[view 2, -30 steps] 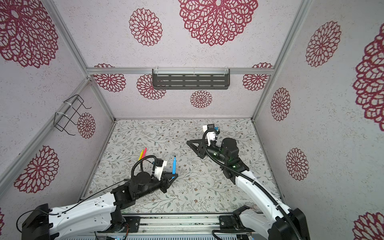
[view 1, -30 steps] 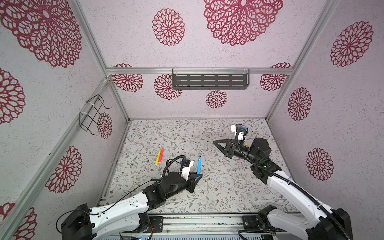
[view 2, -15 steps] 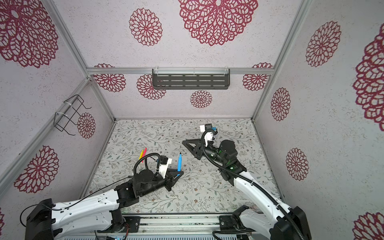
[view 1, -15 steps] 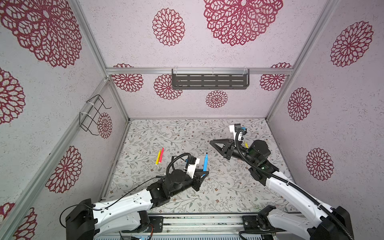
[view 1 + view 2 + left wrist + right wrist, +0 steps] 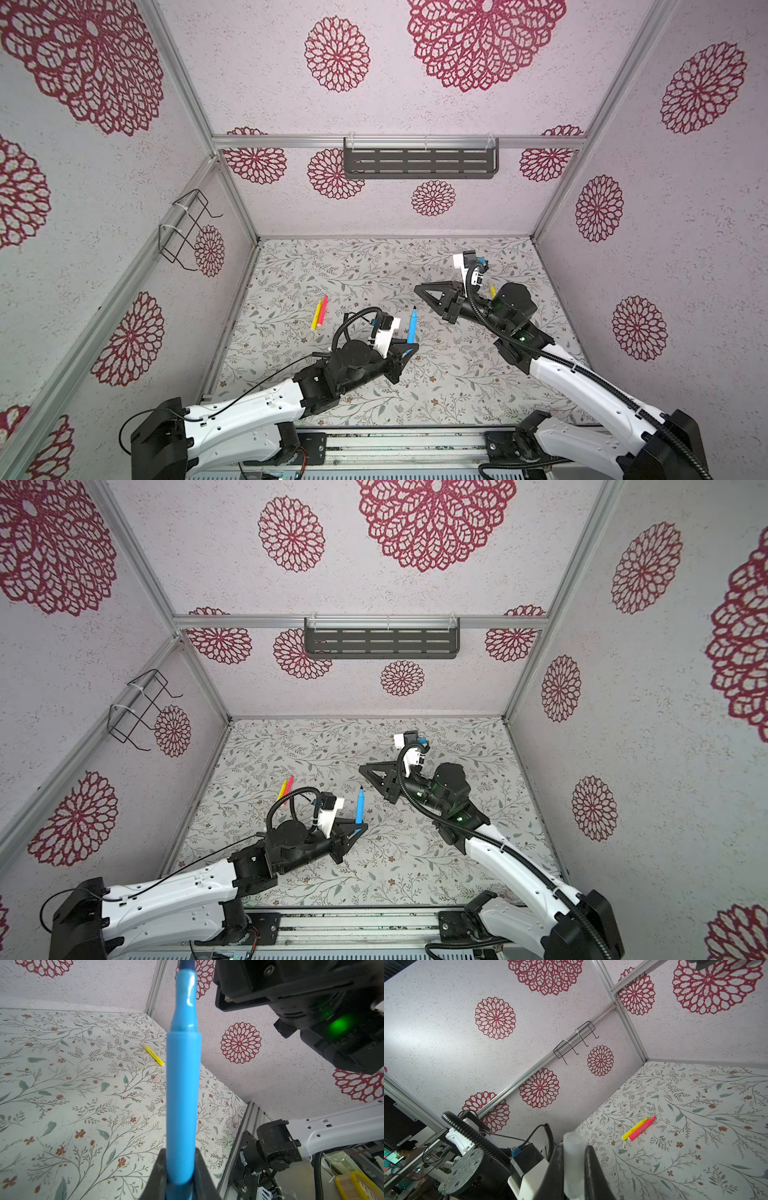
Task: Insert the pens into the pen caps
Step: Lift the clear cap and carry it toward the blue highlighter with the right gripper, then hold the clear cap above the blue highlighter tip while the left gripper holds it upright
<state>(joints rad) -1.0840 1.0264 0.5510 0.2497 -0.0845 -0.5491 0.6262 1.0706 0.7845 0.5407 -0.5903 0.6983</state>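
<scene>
1. We see the left gripper [image 5: 180, 1178] clamped shut on the blue pen [image 5: 182, 1084], which points its dark tip away from the jaws.
2. The right gripper [image 5: 573, 1169] pinches a clear cap [image 5: 572, 1147] near the blue pen's tip, not touching it.
3. A yellow pen [image 5: 317, 314] and a pink pen [image 5: 323, 309] lie side by side on the mat [image 5: 457, 374], left of the blue pen.
</scene>
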